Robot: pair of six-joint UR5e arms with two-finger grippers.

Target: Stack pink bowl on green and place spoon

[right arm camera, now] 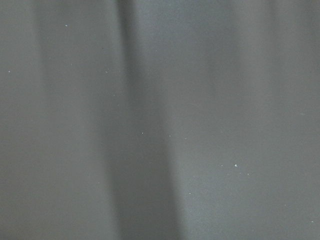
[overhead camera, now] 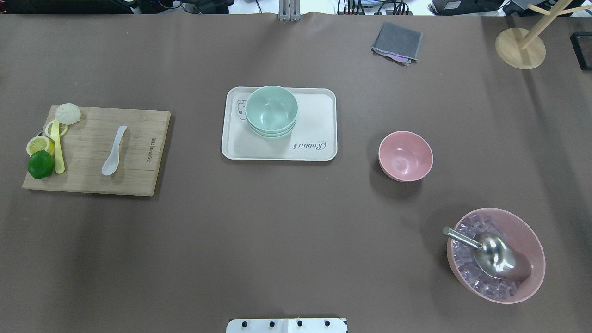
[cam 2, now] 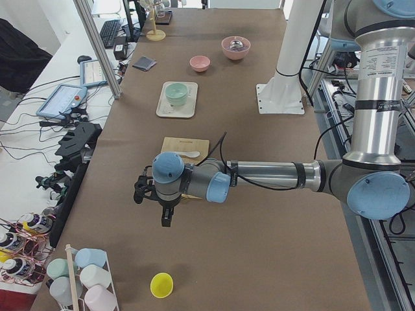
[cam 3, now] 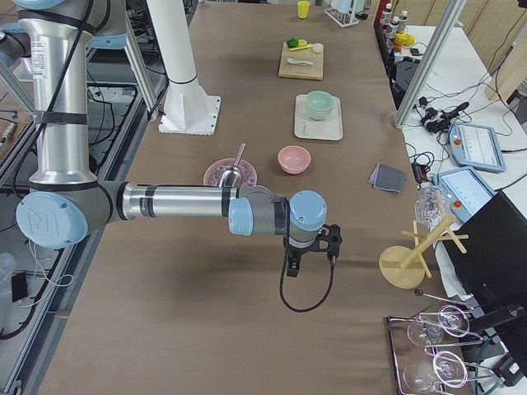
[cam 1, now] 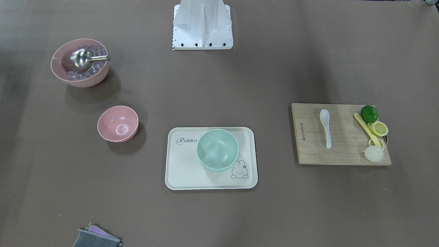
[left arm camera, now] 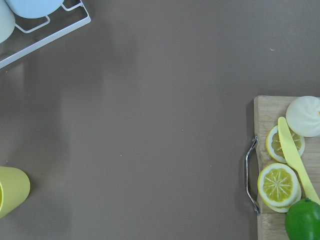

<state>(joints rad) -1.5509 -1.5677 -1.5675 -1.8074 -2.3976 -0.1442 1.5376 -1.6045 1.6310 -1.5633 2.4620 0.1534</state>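
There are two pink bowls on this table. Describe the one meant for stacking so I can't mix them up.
In the overhead view, start at the cream tray holding the green bowls and look right. The small pink bowl sits alone, apart from the tray. Unlike the large pink bowl nearer the robot, which holds ice cubes and a metal scoop, it is empty.

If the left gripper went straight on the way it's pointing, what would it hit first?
The left gripper points down. Its wrist view is centred on bare table cover, so it would likely meet that first, clear of the cutting board, though depth is hard to judge.
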